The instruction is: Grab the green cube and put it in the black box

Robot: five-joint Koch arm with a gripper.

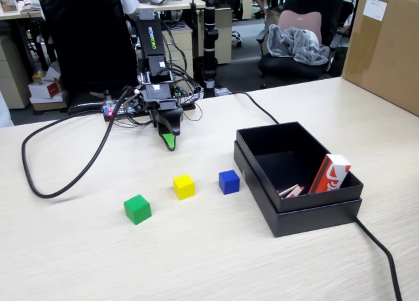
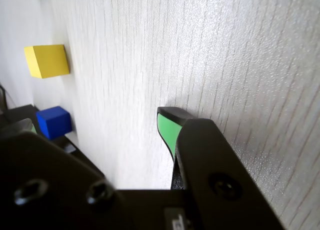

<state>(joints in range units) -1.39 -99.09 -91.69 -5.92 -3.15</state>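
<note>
The green cube (image 1: 137, 209) sits on the pale wooden table at the front left, apart from everything. Only a sliver of it shows in the wrist view. The black box (image 1: 298, 210) stands open-topped on the right. My gripper (image 1: 169, 141) hangs at the back of the table, tip down just above the surface, well behind the green cube. In the wrist view the gripper (image 2: 97, 126) is open: a green-padded finger (image 2: 167, 129) on the right, the other jaw far left, bare table, the blue cube and part of the black box showing between them.
A yellow cube (image 1: 184, 186) (image 2: 47, 61) and a blue cube (image 1: 228, 182) (image 2: 54, 122) lie between the green cube and the box. The box holds a red-and-white packet (image 1: 329, 174). A black cable (image 1: 39, 191) loops at left. A brown carton (image 1: 386, 46) stands back right.
</note>
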